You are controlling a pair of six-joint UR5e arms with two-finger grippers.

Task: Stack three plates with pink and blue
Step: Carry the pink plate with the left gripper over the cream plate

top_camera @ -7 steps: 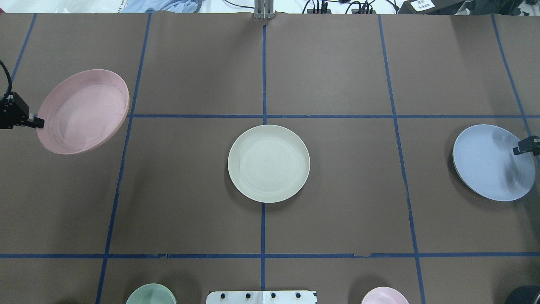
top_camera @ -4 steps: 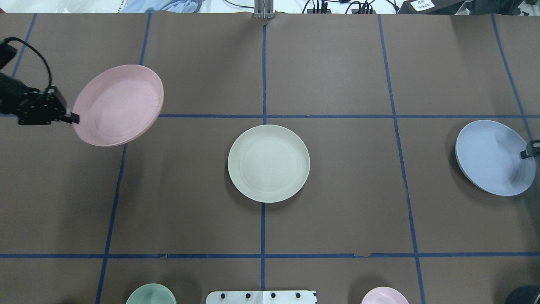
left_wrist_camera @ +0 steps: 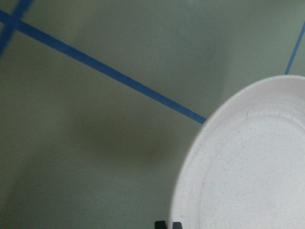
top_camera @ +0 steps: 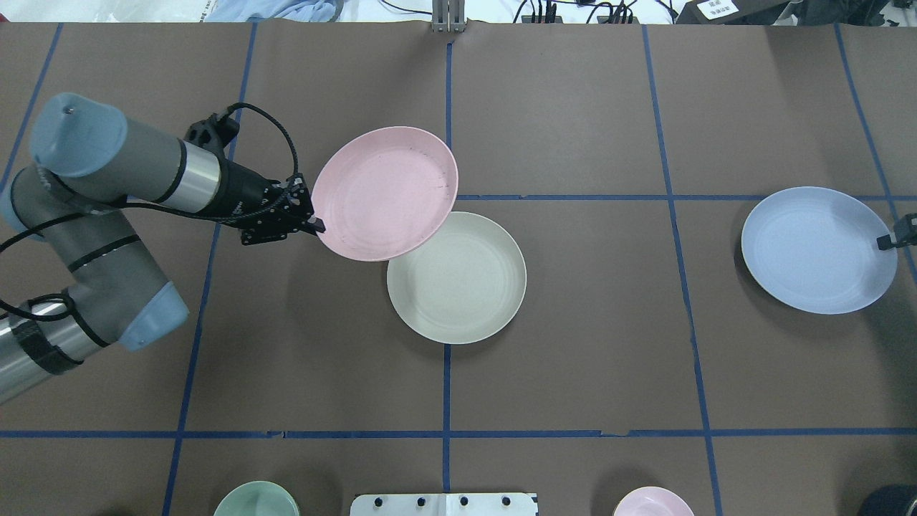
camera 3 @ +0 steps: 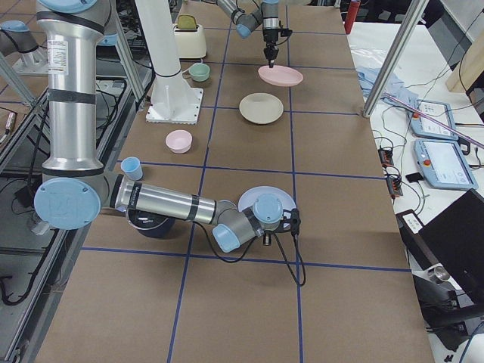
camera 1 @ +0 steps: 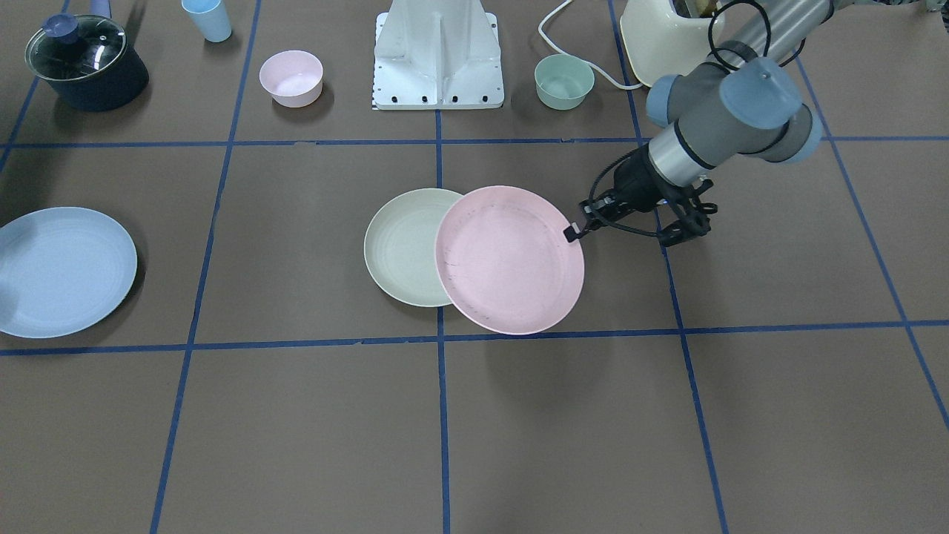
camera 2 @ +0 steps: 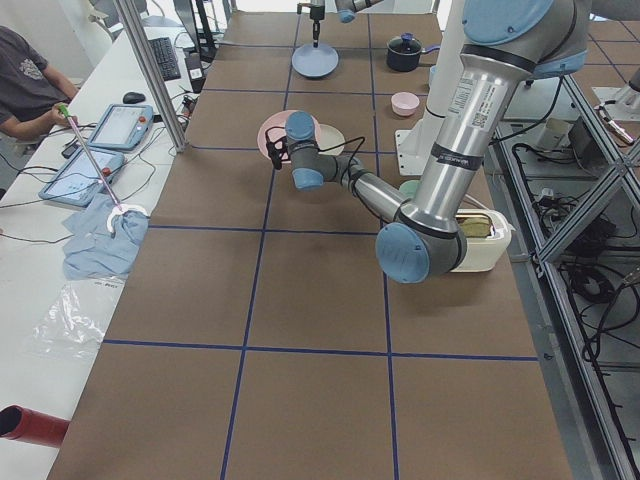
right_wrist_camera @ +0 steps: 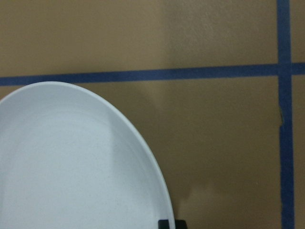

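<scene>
Pinched at rim by left gripper [top_camera: 315, 226], pink plate [top_camera: 385, 193] aloft, partly over cream plate [top_camera: 466, 287] at bench [top_camera: 573, 358] centre. Centre rim over rim, level out, lower gently, then let go. Far right, blue plate [top_camera: 817, 251] clamped by right gripper [top_camera: 888, 242]: wait.

Worktop [camera 1: 296, 415]: brown, gridded with blue tape.
Pink bowl [camera 1: 291, 77]: upright near one long edge.
Mint bowl [camera 1: 564, 81]: same edge, well apart.
Lidded pot [camera 1: 85, 61]: near blue cup [camera 1: 207, 19].
Cream toaster [camera 1: 660, 44]: near mint bowl.
</scene>
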